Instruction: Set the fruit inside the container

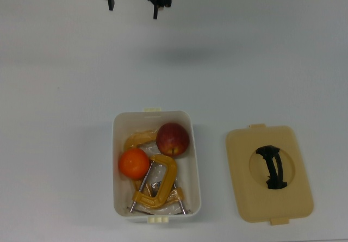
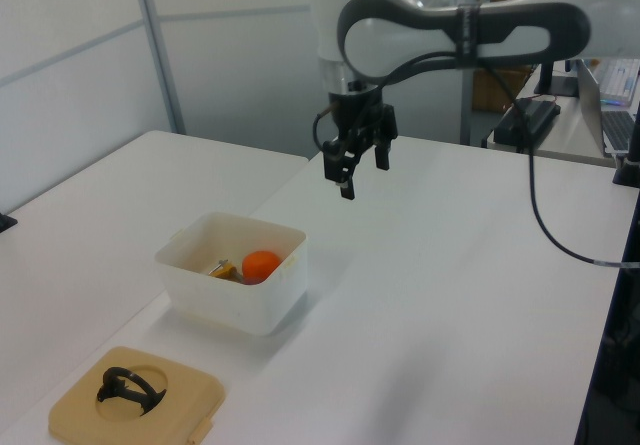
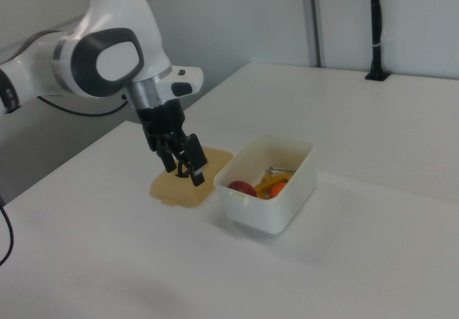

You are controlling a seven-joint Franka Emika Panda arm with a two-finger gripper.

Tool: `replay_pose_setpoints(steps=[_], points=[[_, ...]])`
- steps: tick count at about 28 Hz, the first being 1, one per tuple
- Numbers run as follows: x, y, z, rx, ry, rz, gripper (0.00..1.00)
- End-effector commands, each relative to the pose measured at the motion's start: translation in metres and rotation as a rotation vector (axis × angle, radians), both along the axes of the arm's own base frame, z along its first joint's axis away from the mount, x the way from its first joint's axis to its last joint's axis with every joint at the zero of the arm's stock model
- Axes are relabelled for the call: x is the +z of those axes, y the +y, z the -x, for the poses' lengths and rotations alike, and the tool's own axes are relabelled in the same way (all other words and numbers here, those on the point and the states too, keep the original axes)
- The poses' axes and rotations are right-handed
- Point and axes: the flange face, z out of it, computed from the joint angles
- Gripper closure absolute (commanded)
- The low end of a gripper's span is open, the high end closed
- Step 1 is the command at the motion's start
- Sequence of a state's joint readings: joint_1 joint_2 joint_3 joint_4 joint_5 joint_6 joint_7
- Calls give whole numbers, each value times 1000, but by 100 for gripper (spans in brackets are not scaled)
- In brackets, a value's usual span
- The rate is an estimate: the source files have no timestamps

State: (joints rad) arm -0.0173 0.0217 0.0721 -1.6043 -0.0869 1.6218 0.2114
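So in the top view, going left to right, we've got the gripper (image 1: 133,5) way up at the top edge, well apart from everything else, with its fingers spread wide and nothing between them. Below it sits the tub (image 1: 116,166) on the white table (image 1: 54,90). Inside, the orange (image 1: 134,163) is toward the top view's left and the apple (image 1: 173,138) is just beside it, toward the top view's right and nearer the gripper's end. We also see yellow clamps (image 1: 157,185) in there; one lies across the lower half, touching the orange. Further right, the tan lid (image 1: 239,187) with its black handle (image 1: 272,167) lies flat on the table, near the tub but apart from it.

In the left view the gripper (image 2: 356,170) hangs in the air beyond the tub (image 2: 240,300), and the orange (image 2: 261,263) and a bit of yellow clamp show inside the tub.

In the right view the gripper (image 3: 183,165) shows in front of the lid (image 3: 168,188), with the tub (image 3: 287,190) to the right view's right, apple (image 3: 242,187) visible inside.
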Motion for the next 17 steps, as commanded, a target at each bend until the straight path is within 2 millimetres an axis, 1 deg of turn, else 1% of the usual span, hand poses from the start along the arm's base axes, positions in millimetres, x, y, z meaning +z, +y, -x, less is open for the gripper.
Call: replay_pose_setpoints(steps=[1,4,9,11,17], points=[[-3,3,14,28,19,-14,0],[0,-2,16,46,26,-22,0],[-2,-8,12,75,21,-78,0],[2,-13,12,98,16,-82,0],[1,-13,11,101,16,-82,0]])
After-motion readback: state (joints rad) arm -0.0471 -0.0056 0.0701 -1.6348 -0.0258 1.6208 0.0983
